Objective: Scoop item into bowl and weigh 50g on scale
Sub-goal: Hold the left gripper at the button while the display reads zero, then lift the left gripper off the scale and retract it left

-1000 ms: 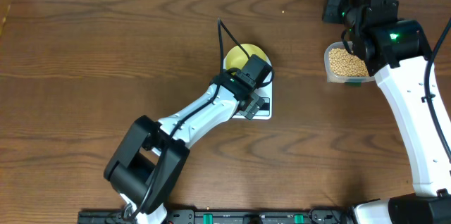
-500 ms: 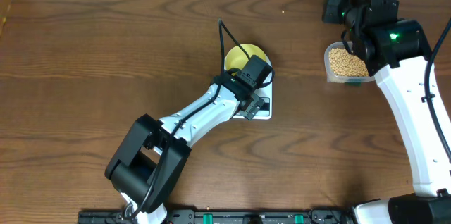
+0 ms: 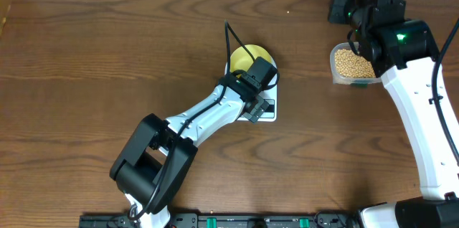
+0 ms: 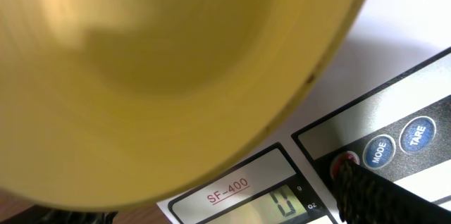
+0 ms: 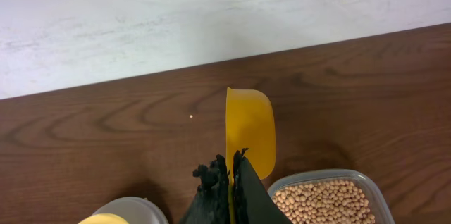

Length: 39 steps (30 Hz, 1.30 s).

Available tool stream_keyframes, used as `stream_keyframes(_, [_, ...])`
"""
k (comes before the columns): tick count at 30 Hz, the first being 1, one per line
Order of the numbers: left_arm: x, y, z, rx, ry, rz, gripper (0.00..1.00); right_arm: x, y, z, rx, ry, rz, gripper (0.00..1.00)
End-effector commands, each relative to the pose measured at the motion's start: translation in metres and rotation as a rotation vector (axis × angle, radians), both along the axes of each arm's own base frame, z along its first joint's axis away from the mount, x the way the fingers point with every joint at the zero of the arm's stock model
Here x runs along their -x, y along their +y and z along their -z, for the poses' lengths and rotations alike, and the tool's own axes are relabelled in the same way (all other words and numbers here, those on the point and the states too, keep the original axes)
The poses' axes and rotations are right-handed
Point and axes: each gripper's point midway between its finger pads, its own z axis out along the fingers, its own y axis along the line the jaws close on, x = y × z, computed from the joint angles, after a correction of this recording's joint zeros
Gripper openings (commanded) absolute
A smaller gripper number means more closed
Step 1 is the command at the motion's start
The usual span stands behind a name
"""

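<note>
The pale yellow bowl (image 3: 241, 55) (image 4: 162, 62) stands on the far end of the white scale (image 3: 267, 115) (image 4: 246, 182), whose display reads 0. My left gripper (image 3: 257, 77) (image 4: 209, 190) hovers low over the scale's display end, just short of the bowl. It is open, and its right finger (image 4: 361, 190) is by the red button. My right gripper (image 5: 231, 162) is shut on the handle of the yellow scoop (image 5: 249, 131), which stands on edge above the table, empty. The beans (image 3: 351, 62) (image 5: 325, 201) fill a clear tub (image 5: 372, 187) just right of that gripper.
The scale's rounded end (image 5: 130, 212) with the yellow bowl on it shows at the bottom left of the right wrist view. The white wall (image 5: 211, 20) runs along the table's far edge behind the scoop. The right arm's black wrist is at the back right.
The left arm's lower links have shifted slightly to the right; its gripper stays by the bowl. The right arm and scoop have not moved.
</note>
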Motion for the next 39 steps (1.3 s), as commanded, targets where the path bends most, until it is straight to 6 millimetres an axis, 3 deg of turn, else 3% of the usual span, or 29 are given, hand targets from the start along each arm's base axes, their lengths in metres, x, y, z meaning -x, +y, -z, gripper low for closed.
stream_keyframes(1, [0.003, 0.005, 0.015, -0.041, 0.026, 0.016, 0.98, 0.003, -0.001, -0.012, 0.003, -0.027, 0.003, 0.01])
stream_keyframes(18, [0.002, 0.006, 0.013, -0.039, 0.023, 0.013, 0.98, 0.003, -0.002, -0.012, 0.003, -0.027, 0.003, 0.01])
stream_keyframes(31, [0.001, 0.004, -0.026, 0.01, -0.039, 0.014, 0.98, 0.003, -0.002, -0.012, 0.004, -0.027, 0.003, 0.01])
stream_keyframes(39, [0.001, 0.004, -0.027, 0.013, -0.042, 0.014, 0.98, 0.003, -0.002, -0.012, 0.012, -0.027, 0.002, 0.01])
